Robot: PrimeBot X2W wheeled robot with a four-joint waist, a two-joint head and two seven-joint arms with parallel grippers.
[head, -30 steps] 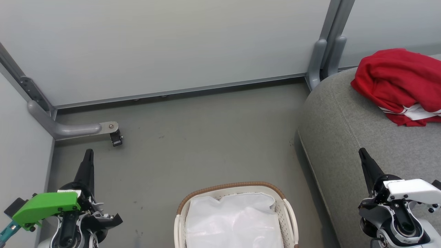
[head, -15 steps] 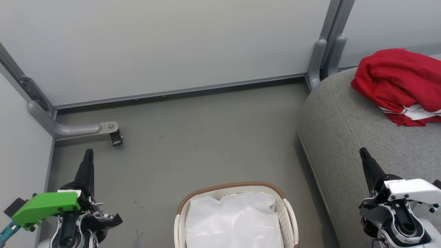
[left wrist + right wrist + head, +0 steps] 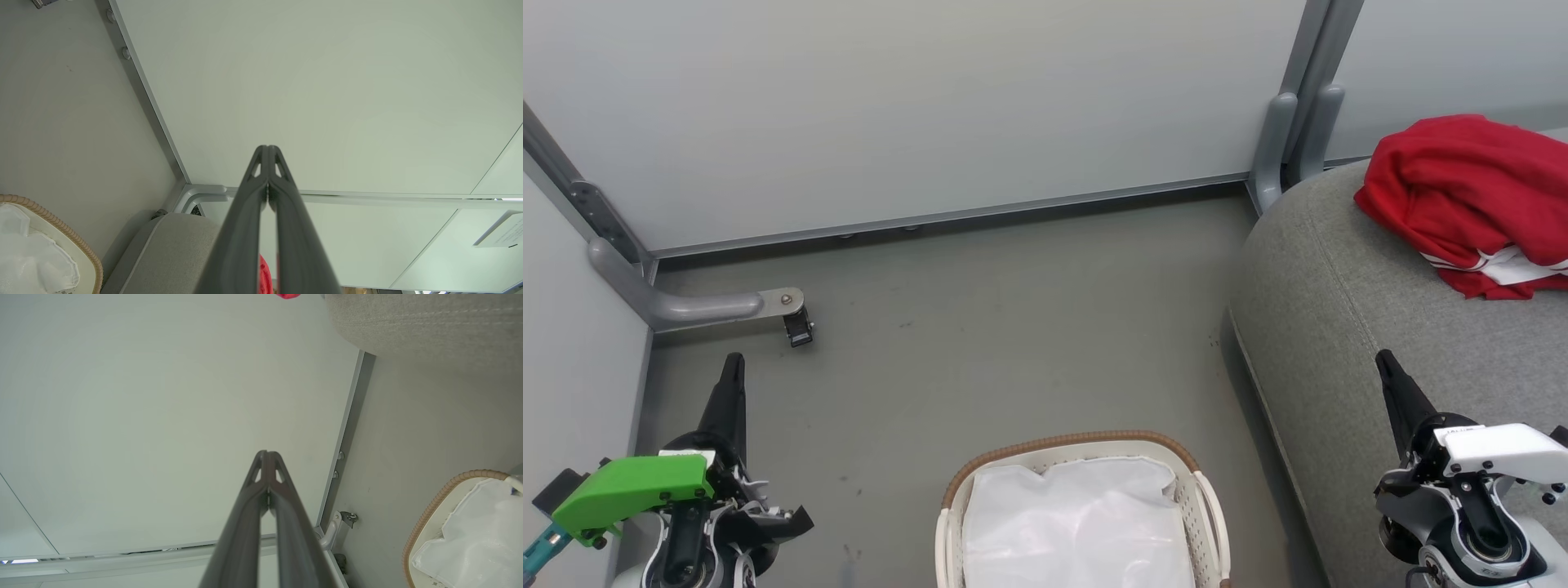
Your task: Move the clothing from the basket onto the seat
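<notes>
The red clothing (image 3: 1470, 196), with white stripes, lies bunched on the grey seat (image 3: 1347, 327) at the right; slivers of it show as clothing (image 3: 264, 277) and clothing (image 3: 288, 295). The basket (image 3: 1078, 445) stands on the floor at bottom centre, holding a white plastic sheet (image 3: 1078, 523); I also see the basket (image 3: 53, 232) and basket (image 3: 433, 510) from the wrists. My left gripper (image 3: 734, 361) is shut and empty at lower left, left of the basket. My right gripper (image 3: 1382, 359) is shut and empty over the seat's front part. Both pairs of tips meet: left gripper (image 3: 267, 149), right gripper (image 3: 267, 454).
Pale partition walls (image 3: 931, 106) enclose the floor at the back and left. A grey bracket foot with a caster (image 3: 796, 322) juts out at the left, and a grey post (image 3: 1290, 131) stands by the seat's back corner. Grey floor (image 3: 1013, 343) lies between basket and wall.
</notes>
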